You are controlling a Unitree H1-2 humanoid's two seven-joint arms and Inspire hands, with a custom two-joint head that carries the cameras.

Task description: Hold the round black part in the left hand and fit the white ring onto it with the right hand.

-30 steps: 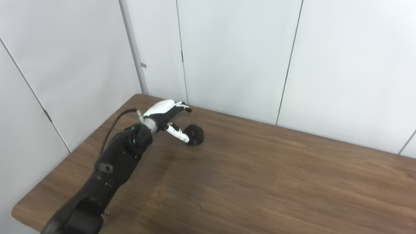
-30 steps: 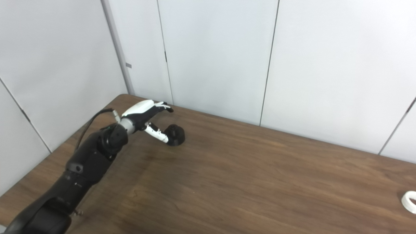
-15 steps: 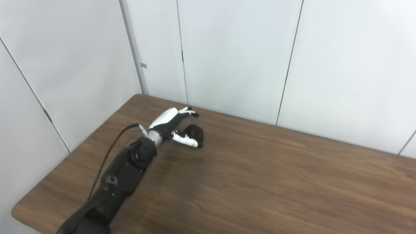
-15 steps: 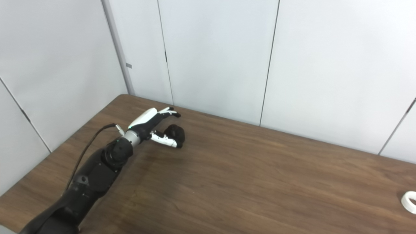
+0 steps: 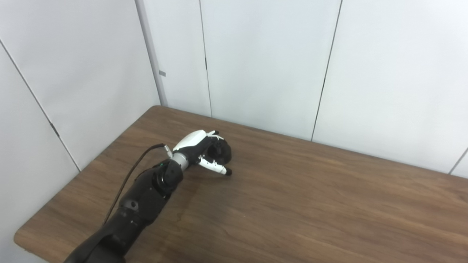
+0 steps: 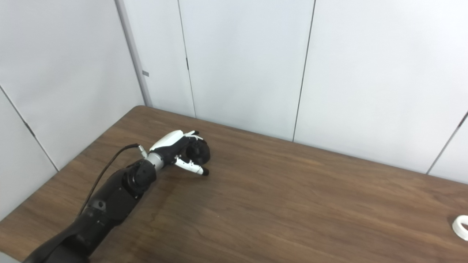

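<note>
At the bench's (image 5: 292, 204) ten o'clock corner, the left hand (image 5: 199, 149) curls around the round black part (image 5: 221, 153), fingers wrapping it, thumb underneath. The white ring (image 6: 460, 227) lies far off at four o'clock; the right hand is out of view.

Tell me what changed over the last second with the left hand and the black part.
The left hand dropped from above and beside the black part and curled around it; whether the grip is firm is unclear. The part barely shifted on the table. The white ring stayed at the right edge.
</note>
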